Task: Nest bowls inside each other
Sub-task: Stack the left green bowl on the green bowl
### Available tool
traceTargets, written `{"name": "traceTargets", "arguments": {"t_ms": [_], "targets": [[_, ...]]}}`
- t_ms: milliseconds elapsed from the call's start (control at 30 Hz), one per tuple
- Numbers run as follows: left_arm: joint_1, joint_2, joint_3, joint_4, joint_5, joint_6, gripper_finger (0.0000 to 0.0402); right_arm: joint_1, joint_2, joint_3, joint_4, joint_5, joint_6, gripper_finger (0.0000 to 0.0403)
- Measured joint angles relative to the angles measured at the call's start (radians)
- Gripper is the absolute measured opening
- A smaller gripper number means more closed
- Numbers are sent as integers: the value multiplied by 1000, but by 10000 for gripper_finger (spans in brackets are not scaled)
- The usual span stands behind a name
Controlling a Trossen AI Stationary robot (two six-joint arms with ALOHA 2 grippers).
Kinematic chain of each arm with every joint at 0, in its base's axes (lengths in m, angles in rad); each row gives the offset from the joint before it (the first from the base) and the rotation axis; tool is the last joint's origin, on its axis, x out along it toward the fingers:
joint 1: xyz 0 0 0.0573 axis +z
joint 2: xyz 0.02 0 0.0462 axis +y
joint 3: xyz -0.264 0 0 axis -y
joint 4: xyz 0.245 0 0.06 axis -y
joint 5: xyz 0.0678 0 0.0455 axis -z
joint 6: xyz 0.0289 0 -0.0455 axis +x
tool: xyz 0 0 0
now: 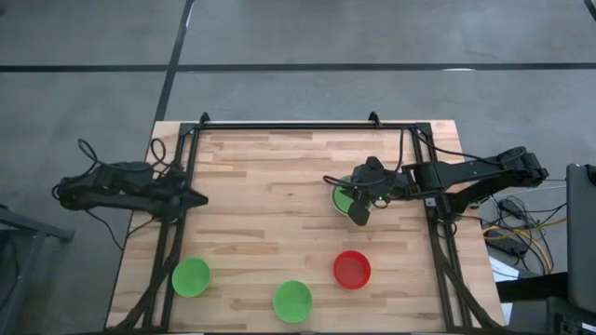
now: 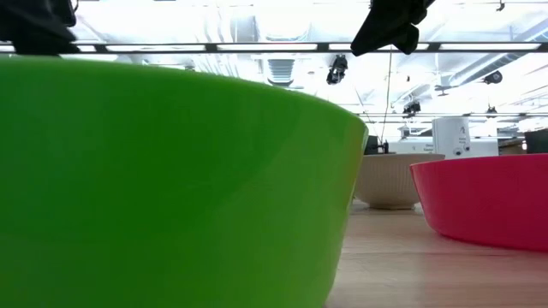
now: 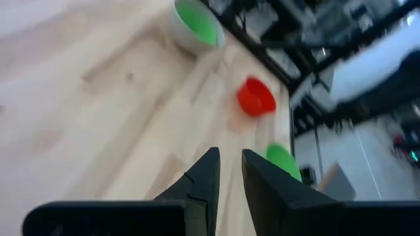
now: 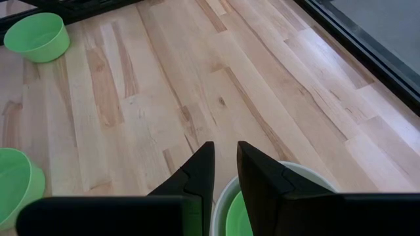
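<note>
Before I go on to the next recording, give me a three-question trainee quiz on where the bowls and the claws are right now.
1. True or false: a green bowl already sits inside the grey-white bowl.
2. Which claw hangs over that nested pair? A) the left claw B) the right claw C) neither
3. Fill in: the single bowl nearest the nested pair is the ____ bowl.

Key:
1. True; the left wrist view shows green inside a pale rim.
2. B; the left claw waits at the table's left edge.
3. Red; the other two green bowls lie farther off along the near edge.
</note>
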Motion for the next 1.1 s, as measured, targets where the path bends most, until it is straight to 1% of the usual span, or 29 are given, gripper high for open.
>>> {"name": "traceTargets", "arguments": {"t_ms": [167,333,433,600,800,900,1100], "targets": [[0,-1,47,-66,105,103,69,0,0,0,0,0,0,63],[0,-8,69,-138,196,101,69,0,0,0,0,0,0,63],[0,-24,65,-144,245,92,69,0,0,0,0,0,0,63],[0,-36,84,-131,248,82,69,0,0,0,0,0,0,63],[0,-36,121,-129,196,91,69,0,0,0,0,0,0,63],[0,-36,123,-128,191,100,69,0,0,0,0,0,0,63],[0,13,113,-79,175,139,69,0,0,0,0,0,0,63]]}}
